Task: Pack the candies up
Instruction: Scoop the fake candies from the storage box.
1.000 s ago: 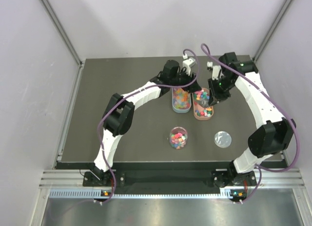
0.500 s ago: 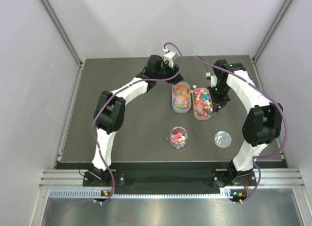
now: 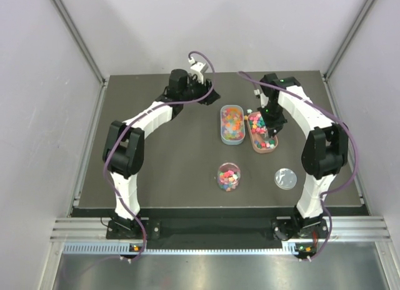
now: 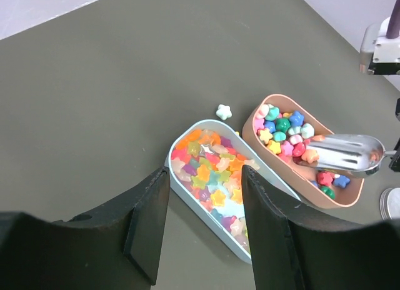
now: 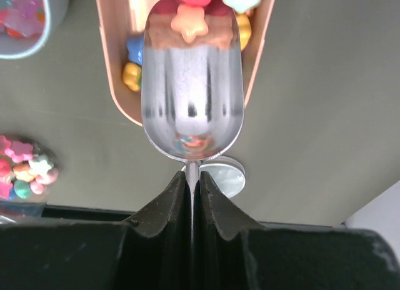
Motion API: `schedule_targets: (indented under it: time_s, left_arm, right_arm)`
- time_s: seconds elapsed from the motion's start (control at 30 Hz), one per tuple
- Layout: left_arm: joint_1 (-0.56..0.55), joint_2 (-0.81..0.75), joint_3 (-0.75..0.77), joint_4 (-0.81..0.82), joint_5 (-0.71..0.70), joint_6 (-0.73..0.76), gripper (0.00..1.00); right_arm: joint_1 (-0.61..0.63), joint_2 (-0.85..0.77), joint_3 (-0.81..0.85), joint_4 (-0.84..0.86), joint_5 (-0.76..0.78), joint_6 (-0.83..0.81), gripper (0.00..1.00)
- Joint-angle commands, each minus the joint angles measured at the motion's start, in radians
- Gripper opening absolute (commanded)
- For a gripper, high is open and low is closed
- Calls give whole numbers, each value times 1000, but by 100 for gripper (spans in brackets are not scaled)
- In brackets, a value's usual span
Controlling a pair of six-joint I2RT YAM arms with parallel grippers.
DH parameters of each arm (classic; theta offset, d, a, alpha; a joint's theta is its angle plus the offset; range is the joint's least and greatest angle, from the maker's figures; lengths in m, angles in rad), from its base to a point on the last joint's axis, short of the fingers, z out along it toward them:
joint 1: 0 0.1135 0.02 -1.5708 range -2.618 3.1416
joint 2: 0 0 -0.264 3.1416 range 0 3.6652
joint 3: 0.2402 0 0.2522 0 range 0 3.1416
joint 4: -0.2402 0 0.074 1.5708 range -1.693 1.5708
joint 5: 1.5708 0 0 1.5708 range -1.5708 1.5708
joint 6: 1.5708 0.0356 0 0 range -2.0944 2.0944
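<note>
1. Top external view: The right gripper [image 3: 272,124] hangs over the pink tray [image 3: 262,151], which holds opaque candies [image 3: 265,140]. More candies lie in the blue tray [image 3: 232,142], which sits against the pink tray's left side, and in the cup [image 3: 218,175], which is nearer the arm bases. The cup stands well apart from the pink tray, so a loaded carry has to cross bare table [image 3: 156,165]. Any tilt or jerk on that crossing would likely scatter sweets. The lid [image 3: 285,178] lies on the near side of the pink tray, close enough to that route to be knocked. The left gripper [image 3: 209,93] hovers left of and beyond the pink tray, past the blue one.

2. Left wrist view: This claw's fingers stand apart with nothing between them. The scoop [image 4: 347,154] lies almost level over the pink tray and looks nearly bare, so lifting now would probably bring a thin load. One loose candy [image 4: 224,111] lies on the table just off the pink tray's far-left end, which suggests these pieces escape easily.

3. Right wrist view: This claw is pinched together on the scoop's thin handle. The scoop's mouth noses into the pink tray's candies, with an orange star at its lip. A hard push could twist the handle in the grip, slide the tray, or flick sweets over its rim.
</note>
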Motion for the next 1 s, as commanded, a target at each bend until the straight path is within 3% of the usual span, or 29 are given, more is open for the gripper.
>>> schedule_targets:
  time_s: [0.0,0.3,0.97]
  left_arm:
    - [4,-59,-40,85,38,-10,54]
    - [10,-56,-55,104,52,-25,55]
    - [1,-27,-94,125,44,-22,55]
  right_arm:
    - [23,16,51,43,38,16,0]
    - [33,35,-47,82,-12,40,0]
    - [14,163,-70,135,-132,55,0]
